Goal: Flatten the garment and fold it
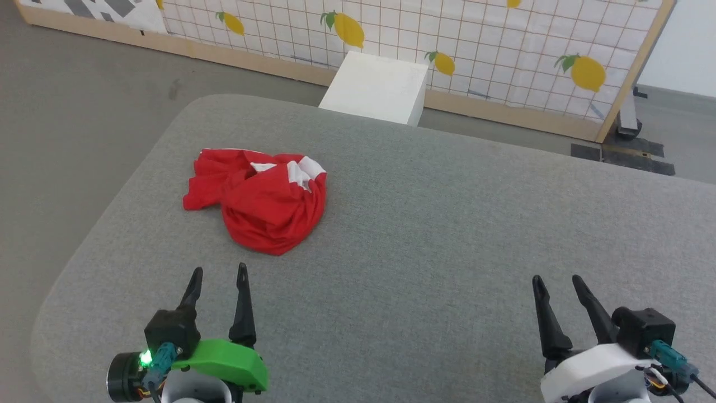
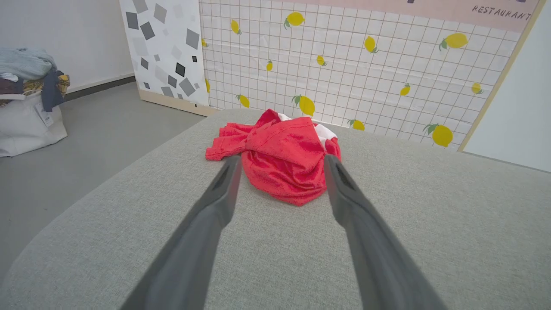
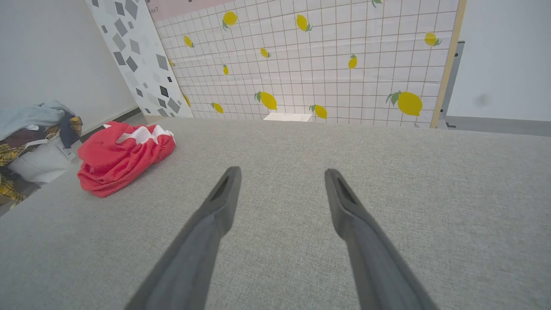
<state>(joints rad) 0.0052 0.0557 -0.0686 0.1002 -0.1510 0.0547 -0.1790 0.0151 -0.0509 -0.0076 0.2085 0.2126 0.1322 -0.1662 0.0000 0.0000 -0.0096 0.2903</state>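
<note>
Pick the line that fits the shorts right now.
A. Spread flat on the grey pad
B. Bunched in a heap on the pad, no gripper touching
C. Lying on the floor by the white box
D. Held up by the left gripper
B: the shorts sit crumpled on the pad, with the left gripper and right gripper both open and short of them.
</note>
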